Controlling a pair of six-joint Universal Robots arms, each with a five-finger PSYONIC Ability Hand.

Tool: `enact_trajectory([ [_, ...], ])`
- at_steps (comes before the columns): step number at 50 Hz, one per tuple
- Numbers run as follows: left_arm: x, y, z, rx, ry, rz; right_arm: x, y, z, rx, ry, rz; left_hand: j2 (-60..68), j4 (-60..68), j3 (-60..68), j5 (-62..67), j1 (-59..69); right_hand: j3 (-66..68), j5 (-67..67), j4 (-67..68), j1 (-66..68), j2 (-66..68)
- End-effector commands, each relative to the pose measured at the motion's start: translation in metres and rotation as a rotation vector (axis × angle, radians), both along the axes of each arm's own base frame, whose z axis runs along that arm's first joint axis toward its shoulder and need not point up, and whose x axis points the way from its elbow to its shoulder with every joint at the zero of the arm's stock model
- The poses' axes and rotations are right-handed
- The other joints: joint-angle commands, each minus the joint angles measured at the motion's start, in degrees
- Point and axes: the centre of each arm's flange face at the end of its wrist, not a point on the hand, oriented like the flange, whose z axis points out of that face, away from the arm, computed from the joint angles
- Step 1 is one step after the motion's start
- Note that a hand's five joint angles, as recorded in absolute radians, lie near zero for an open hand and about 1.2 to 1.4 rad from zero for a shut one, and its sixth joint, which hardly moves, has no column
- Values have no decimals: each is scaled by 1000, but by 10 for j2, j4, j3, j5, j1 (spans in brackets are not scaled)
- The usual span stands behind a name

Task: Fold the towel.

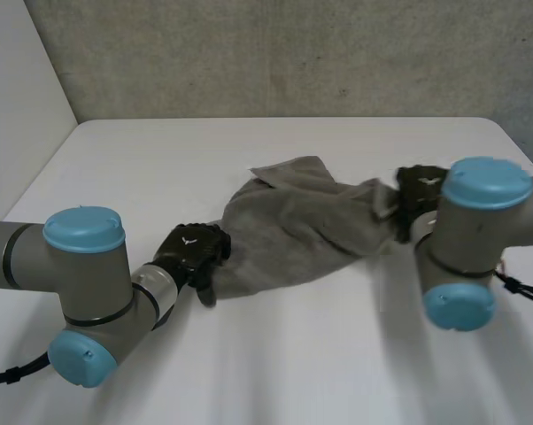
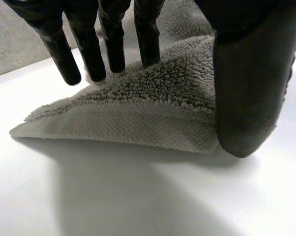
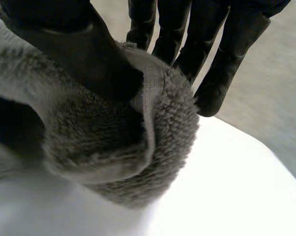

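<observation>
A grey towel [image 1: 302, 226] lies bunched in a band across the middle of the white table [image 1: 204, 150]. My left hand [image 1: 191, 251] is at the towel's near left corner. In the left wrist view its straight fingers [image 2: 111, 44] rest on top of the towel [image 2: 153, 113] and its thumb [image 2: 249, 88] stands against the hemmed edge. My right hand [image 1: 419, 197] is at the towel's right end. In the right wrist view its thumb [image 3: 89, 54] presses a fold of the towel [image 3: 89, 142] against its fingers [image 3: 217, 64], pinching it.
Both grey arms with blue caps [image 1: 85, 230] [image 1: 486, 181] reach in from the left and right sides of the table. A grey wall [image 1: 293, 53] runs behind the table's far edge. Bare table surface lies in front of and behind the towel.
</observation>
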Motion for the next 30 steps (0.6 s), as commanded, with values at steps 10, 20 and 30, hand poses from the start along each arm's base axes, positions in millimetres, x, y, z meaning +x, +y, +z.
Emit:
enact_trajectory([
  [10, 2, 1, 38, -12, 128, 44, -22, -16, 17, -17, -47, 12, 470, 472, 470, 463, 463, 42, 38, 38, 42, 40],
  [20, 10, 0, 111, -127, 299, 70, -25, 0, 106, -185, -111, 85, 539, 541, 539, 532, 532, 42, 38, 38, 42, 40],
  [30, 56, -20, 168, -45, 512, 83, -58, 14, 202, -364, -136, 61, 539, 541, 539, 532, 532, 42, 38, 38, 42, 40],
])
